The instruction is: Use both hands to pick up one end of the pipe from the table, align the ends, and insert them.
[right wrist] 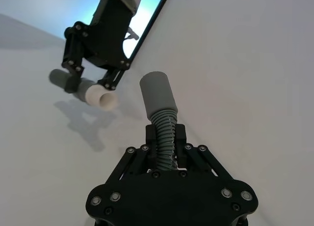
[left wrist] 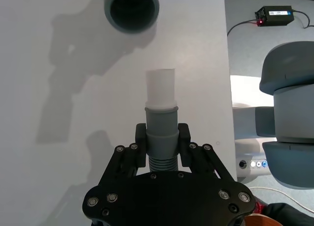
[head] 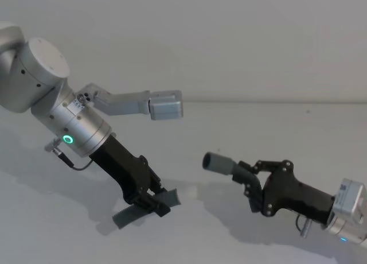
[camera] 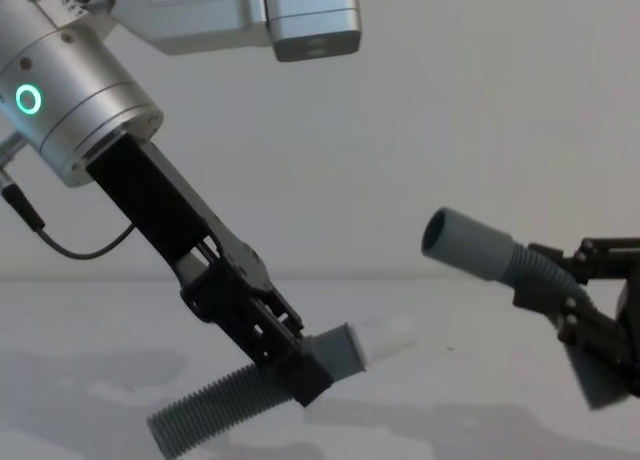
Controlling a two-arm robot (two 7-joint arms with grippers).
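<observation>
Left gripper [left wrist: 162, 143] tight on white-tipped ribbed hose [left wrist: 161, 119]; right gripper [right wrist: 166, 137] tight on socket-cuffed hose [right wrist: 157, 94], seemingly its ribs.

Cropped by the upper edge in the left wrist view: socket cuff [left wrist: 132, 10]. Buried under the left gripper [left wrist: 162, 137]: white-tipped piece [left wrist: 161, 125], all but its first few ribs. Likewise under the right gripper [right wrist: 166, 135]: socket piece [right wrist: 158, 96], trailing ribbed length. Cut by the right edge of the chest view: right gripper body. White tip [left wrist: 161, 88], barely separable from the table [head: 275, 126] in the head view. Too small to read: label on the black box [left wrist: 274, 13]
</observation>
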